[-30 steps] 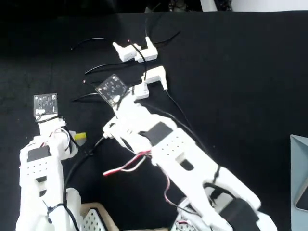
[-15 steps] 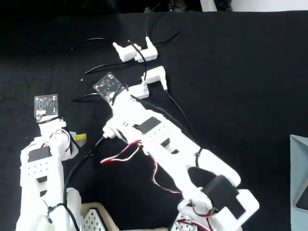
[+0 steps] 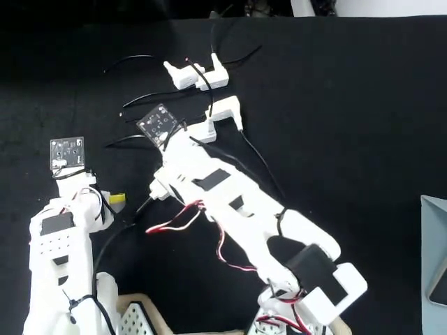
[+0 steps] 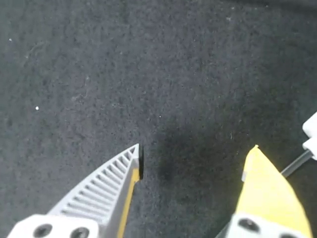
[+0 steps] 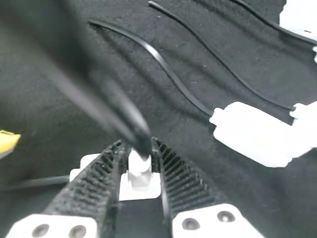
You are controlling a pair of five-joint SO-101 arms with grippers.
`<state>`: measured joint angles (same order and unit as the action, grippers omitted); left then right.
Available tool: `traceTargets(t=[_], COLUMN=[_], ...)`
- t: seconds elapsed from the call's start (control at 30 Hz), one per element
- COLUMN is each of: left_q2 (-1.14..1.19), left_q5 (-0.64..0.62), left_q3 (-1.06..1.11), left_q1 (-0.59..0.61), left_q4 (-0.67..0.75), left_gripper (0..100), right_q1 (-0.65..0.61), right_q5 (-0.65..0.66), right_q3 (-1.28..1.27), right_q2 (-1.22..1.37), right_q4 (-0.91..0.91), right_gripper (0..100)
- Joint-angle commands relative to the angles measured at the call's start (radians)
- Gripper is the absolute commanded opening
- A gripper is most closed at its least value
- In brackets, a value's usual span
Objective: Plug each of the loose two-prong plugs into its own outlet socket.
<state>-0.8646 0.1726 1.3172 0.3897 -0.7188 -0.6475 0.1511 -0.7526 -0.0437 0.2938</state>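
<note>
My right gripper (image 5: pixel 137 144) is shut on a small white two-prong plug (image 5: pixel 140 171) with a black cable running from it. In the high view that plug (image 3: pixel 159 190) hangs under the right wrist near the table's middle left. A white socket block (image 5: pixel 255 134) lies on the mat beyond it, with another block (image 5: pixel 299 15) farther off. In the high view, two socket blocks (image 3: pixel 197 74) lie at the far side and two more (image 3: pixel 218 117) sit just past the right wrist. My left gripper (image 4: pixel 195 148) is open over bare black mat, its yellow finger (image 3: pixel 115 199) left of the held plug.
Loose black cables (image 3: pixel 133 59) trail across the far left of the black mat (image 3: pixel 349 105). A grey container (image 3: pixel 434 251) sits at the right edge. A perforated part (image 3: pixel 136 317) lies at the near edge between the arm bases.
The right arm's elbow and lower links have swung left, and its wrist has shifted slightly up and left with the plug still held. The left arm has not moved.
</note>
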Motion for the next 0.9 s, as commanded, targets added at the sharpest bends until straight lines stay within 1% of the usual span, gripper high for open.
traceTargets(t=[0.0,0.33,0.5,0.6,0.87], left_q2=[0.002,0.002,0.002,0.002,0.002], left_q5=[-0.011,-0.011,-0.011,-0.011,-0.011], left_q3=[-0.007,-0.007,-0.007,-0.007,-0.007], left_q1=[0.007,0.007,0.007,0.007,0.007], left_q4=[0.017,0.017,0.017,0.017,0.017], left_gripper=[33,33,33,33,33], right_q1=[0.032,0.032,0.009,-0.011,-0.011], right_q5=[0.009,0.000,-0.054,-0.055,-0.057], right_q3=[0.028,-0.036,-0.038,-0.068,-0.102], right_q2=[0.008,0.002,-0.012,-0.051,-0.073], right_q4=[-0.009,-0.005,-0.002,-0.005,-0.009], right_gripper=[1.1,1.1,1.1,1.1,1.1])
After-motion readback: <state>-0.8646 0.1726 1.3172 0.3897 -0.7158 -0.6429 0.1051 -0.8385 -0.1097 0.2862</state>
